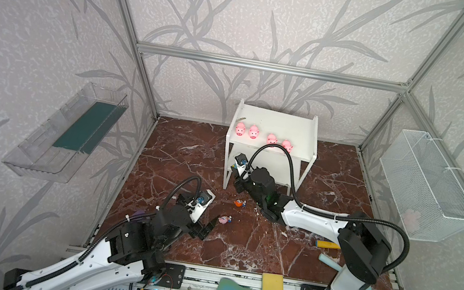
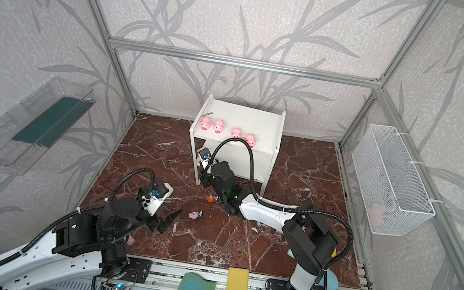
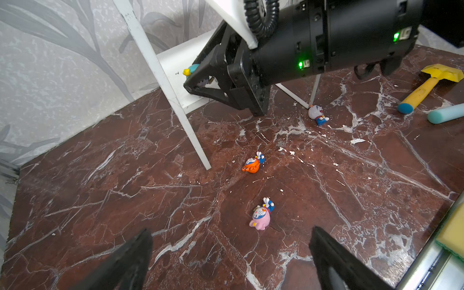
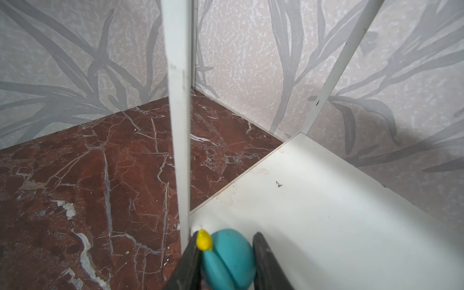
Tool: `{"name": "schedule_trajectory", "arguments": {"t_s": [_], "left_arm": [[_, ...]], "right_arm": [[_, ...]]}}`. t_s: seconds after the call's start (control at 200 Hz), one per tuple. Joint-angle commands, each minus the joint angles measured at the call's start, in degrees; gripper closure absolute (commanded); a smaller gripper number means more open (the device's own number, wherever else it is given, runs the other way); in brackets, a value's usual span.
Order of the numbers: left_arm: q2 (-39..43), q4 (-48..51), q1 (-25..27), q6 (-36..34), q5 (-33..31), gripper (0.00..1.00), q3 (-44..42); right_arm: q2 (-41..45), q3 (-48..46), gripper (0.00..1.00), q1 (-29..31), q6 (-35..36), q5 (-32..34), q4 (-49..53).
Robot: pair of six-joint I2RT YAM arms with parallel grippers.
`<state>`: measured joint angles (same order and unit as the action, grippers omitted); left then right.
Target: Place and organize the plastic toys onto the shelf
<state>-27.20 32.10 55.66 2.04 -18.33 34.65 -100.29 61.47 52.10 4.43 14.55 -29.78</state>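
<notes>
Sitting between right fingers [image 4: 266, 263] — teal figurine [image 4: 231, 258], shelf [image 4: 326, 213] corner

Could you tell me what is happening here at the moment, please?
The right gripper is opening around the teal figurine, letting it go at the corner of the lower board of the shelf, beside a leg. Four pink pigs stand in a row on the top board. The left gripper is open, over the marble tabletop near the pink figurine, which lies there along with the orange figurine and the white-blue figurine.

Four pigs [image 1: 254, 131] on shelf [image 1: 284, 124] top; orange figurine [image 1: 238, 203], pink figurine [image 1: 223, 220], yellow shovel [image 3: 424, 87] on marble floor [image 1: 188, 151].
</notes>
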Motion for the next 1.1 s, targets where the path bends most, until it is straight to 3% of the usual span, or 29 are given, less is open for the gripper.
{"name": "schedule_trajectory", "arguments": {"t_s": [0.0, 1.1], "left_arm": [[0.11, -0.88, -0.38, -0.57, 0.63, 0.01, -0.64], [0.27, -1.33, -1.87, -0.46, 2.81, 0.01, -0.90]], "right_arm": [[-1.18, 1.86, 0.68, -0.42, -0.45, -0.01, -1.07], [-1.10, 3.15, 0.49, -0.51, 1.73, 2.06, -0.54]]}}
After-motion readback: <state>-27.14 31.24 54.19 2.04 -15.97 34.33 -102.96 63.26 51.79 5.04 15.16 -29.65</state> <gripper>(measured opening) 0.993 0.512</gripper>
